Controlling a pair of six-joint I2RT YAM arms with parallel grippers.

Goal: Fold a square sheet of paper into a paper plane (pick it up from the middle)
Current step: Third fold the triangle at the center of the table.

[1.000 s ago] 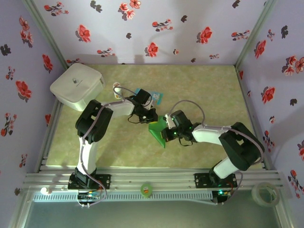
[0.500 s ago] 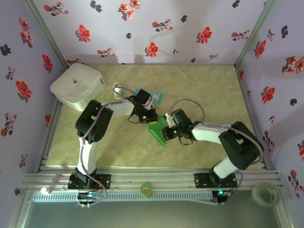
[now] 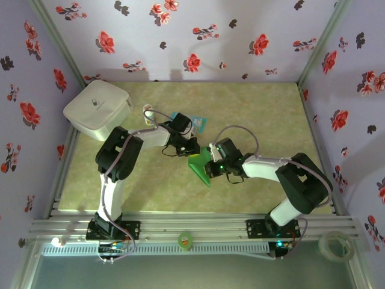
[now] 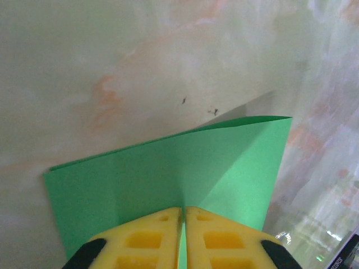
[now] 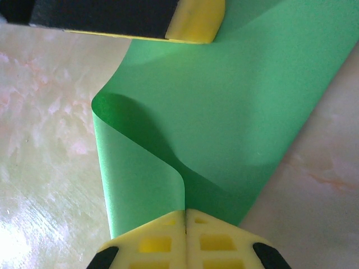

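Paper status: the square sheet of paper [image 3: 200, 168] sits near the middle of the bench [image 3: 258, 108], held between the two arms. The left pincer [image 4: 183, 210] is clenched on one edge of the sheet, its yellow fingers pressed together over the green. The right pincer [image 5: 185, 213] is clenched on another edge, where the sheet curls over into a loose loop. A blue-and-white packet [image 3: 197, 124] lies just beyond the left pincer.

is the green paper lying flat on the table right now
No, the green paper bends over in a loose curl, and its edge is pinched between the shut fingers of the right end effector.
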